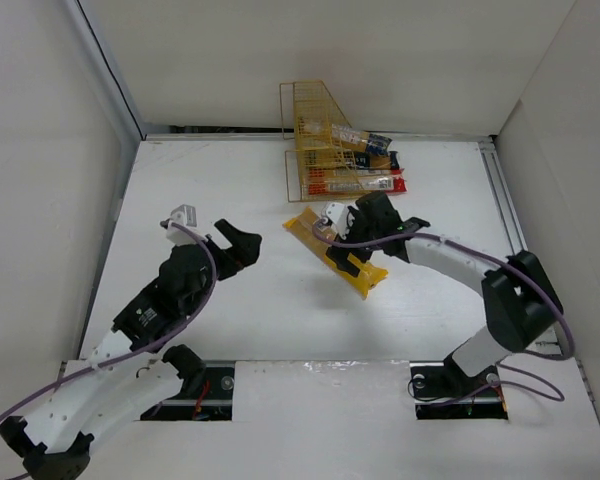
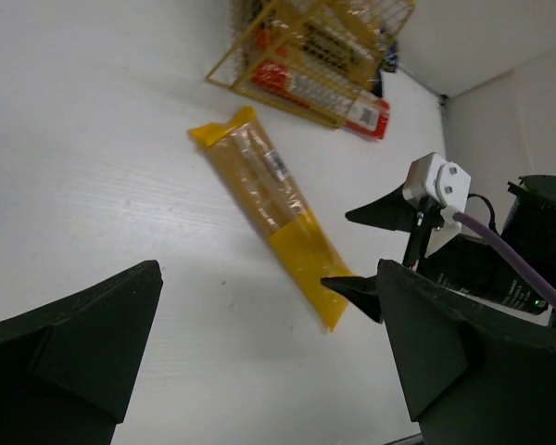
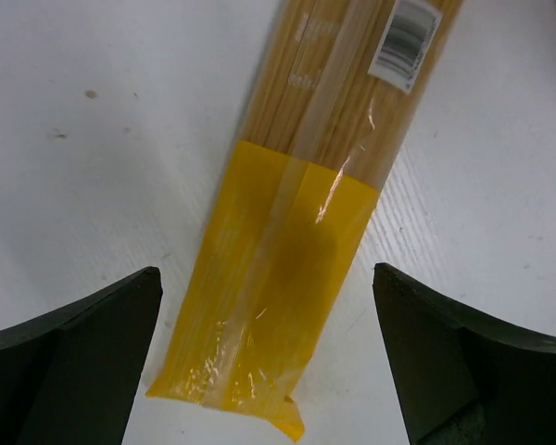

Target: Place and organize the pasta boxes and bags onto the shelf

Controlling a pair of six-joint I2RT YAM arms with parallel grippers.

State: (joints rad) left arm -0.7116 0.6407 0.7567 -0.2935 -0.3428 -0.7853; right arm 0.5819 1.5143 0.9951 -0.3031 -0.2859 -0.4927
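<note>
Centre of the top view, on the white table [image 1: 210, 190]: clear bag of spaghetti with yellow ends [image 1: 342, 258], one item, lying flat and slantwise, one end toward the upper left of the frame, the other toward the lower right. It lies just below the shelf and outside it.

Upper centre of the top view: shelf [image 1: 318, 125], yellow wire mesh, holding three packs.
- Red-and-white box [image 1: 358, 184], lowest in the frame, its right end sticking out past the mesh.
- Clear bag with blue ends [image 1: 364, 139], uppermost, tilted.
- Pack with dark blue label [image 1: 382, 160], between the two; partly hidden by the mesh.

Right gripper [image 3: 266, 276]: fingers wide apart, poised over the bag's yellow end, one finger to each side, neither pressing it.

Left of centre in the top view: left gripper [image 1: 242, 243], fingers spread, nothing between them, well apart from the bag.
</note>
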